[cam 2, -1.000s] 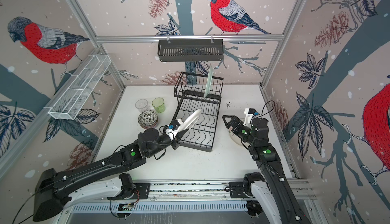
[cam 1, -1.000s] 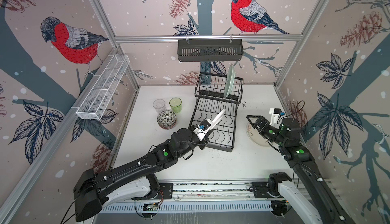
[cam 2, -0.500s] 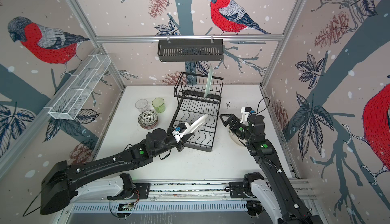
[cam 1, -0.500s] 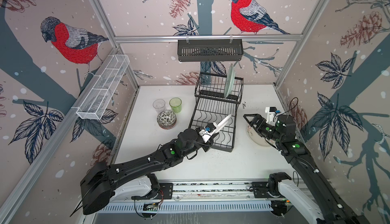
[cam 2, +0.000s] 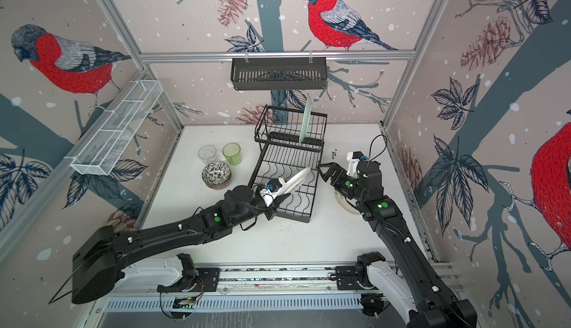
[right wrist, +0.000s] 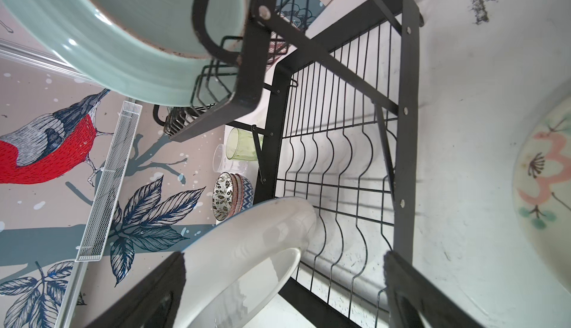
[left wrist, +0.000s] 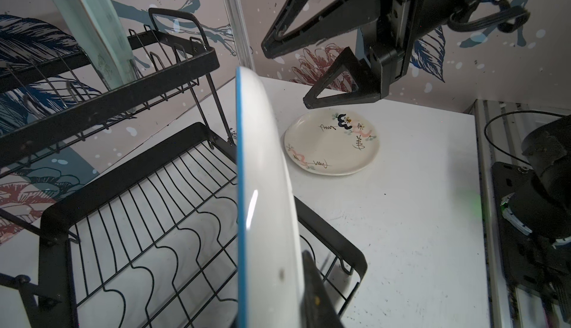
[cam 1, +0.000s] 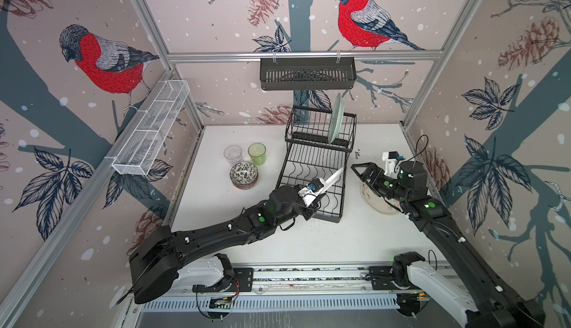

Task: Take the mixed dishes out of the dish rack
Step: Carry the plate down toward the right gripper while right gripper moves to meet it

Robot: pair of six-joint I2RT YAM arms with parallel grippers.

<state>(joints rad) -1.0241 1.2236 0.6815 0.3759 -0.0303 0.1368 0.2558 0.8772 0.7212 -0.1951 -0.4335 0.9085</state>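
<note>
White plate [cam 1: 333,177] aslant, left arm [cam 1: 216,236] outstretched

The white plate [left wrist: 265,187] is glossy and glazed, the dish rack [left wrist: 108,103] matt black wire, the tabletop [left wrist: 401,233] scuffed white.

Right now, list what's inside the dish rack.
Only the pale green plate, upright in the dish rack. The tray looks bare; the white plate the left gripper holds hides part.
</note>
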